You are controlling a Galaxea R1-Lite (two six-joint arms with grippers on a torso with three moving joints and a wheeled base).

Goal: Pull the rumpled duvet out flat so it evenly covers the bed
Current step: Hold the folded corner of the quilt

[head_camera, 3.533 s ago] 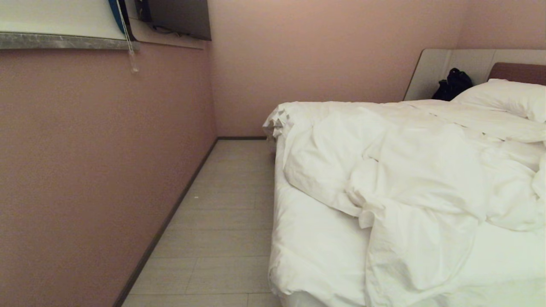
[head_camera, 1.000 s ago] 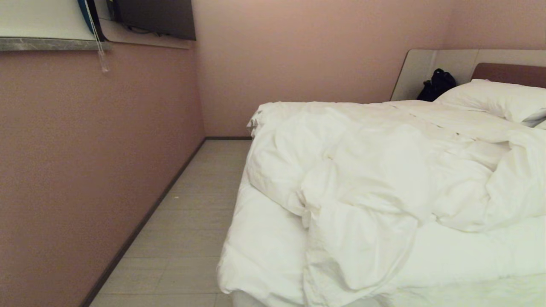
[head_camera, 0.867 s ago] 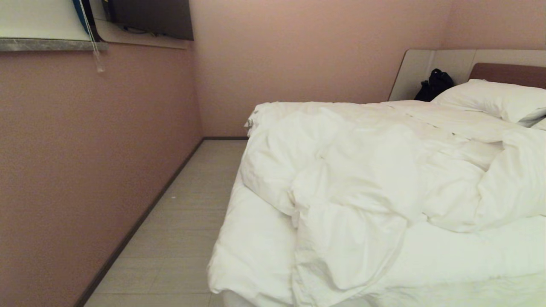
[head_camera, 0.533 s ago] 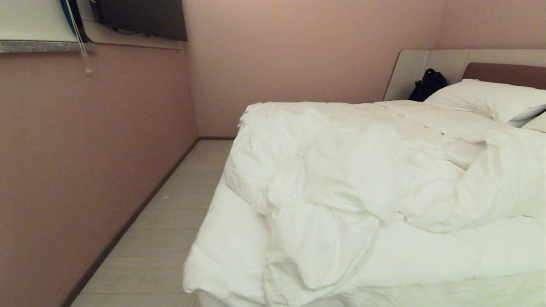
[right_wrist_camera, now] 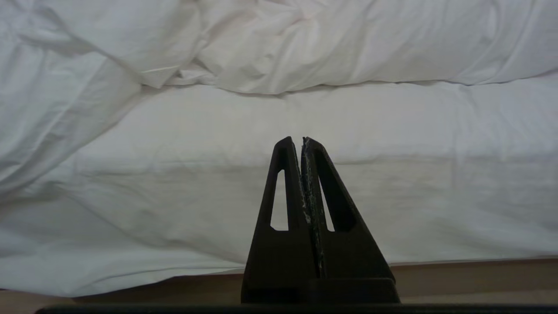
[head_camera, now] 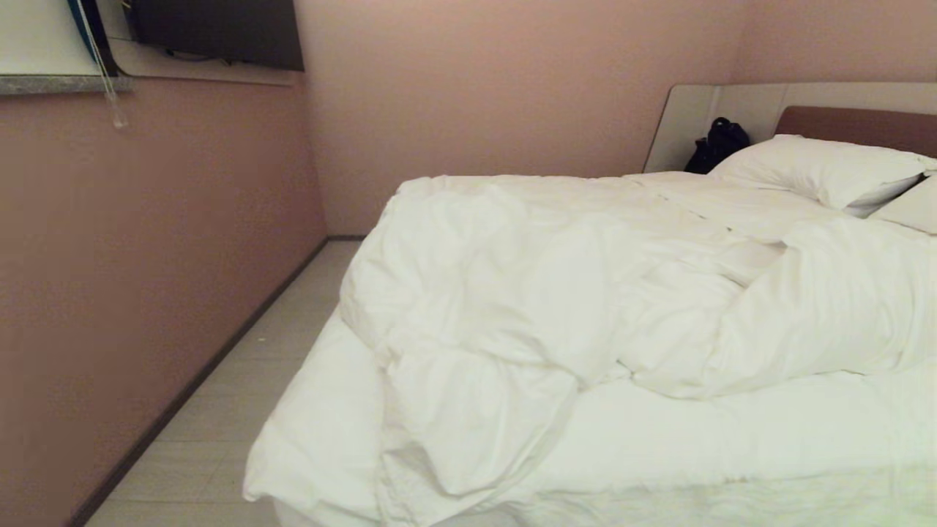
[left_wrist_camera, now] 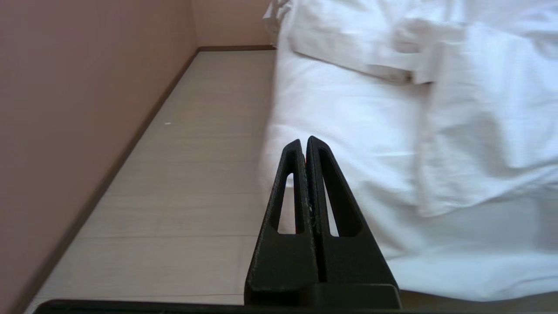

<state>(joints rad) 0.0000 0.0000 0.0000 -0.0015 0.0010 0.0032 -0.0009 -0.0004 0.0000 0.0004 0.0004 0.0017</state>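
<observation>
The duvet (head_camera: 556, 293) lies rumpled in thick white folds across the bed (head_camera: 732, 446), bunched toward the middle, with one flap hanging over the near edge close to the left corner. Bare white sheet shows along the near edge. Neither arm appears in the head view. My left gripper (left_wrist_camera: 304, 140) is shut and empty, held off the bed's near corner, where the bare sheet hangs beside the floor. My right gripper (right_wrist_camera: 302, 139) is shut and empty too, facing the sheeted mattress side (right_wrist_camera: 392, 131) below the duvet folds (right_wrist_camera: 305, 39).
A pink wall (head_camera: 146, 278) runs along the left, with a narrow strip of floor (head_camera: 219, 410) between it and the bed. Pillows (head_camera: 820, 168) and a black bag (head_camera: 717, 143) sit by the headboard (head_camera: 856, 124). A dark screen (head_camera: 219, 33) hangs up on the left.
The whole head view has shifted: the bed now sits further left and fills more of the picture, so the camera has moved. The duvet's folds look the same.
</observation>
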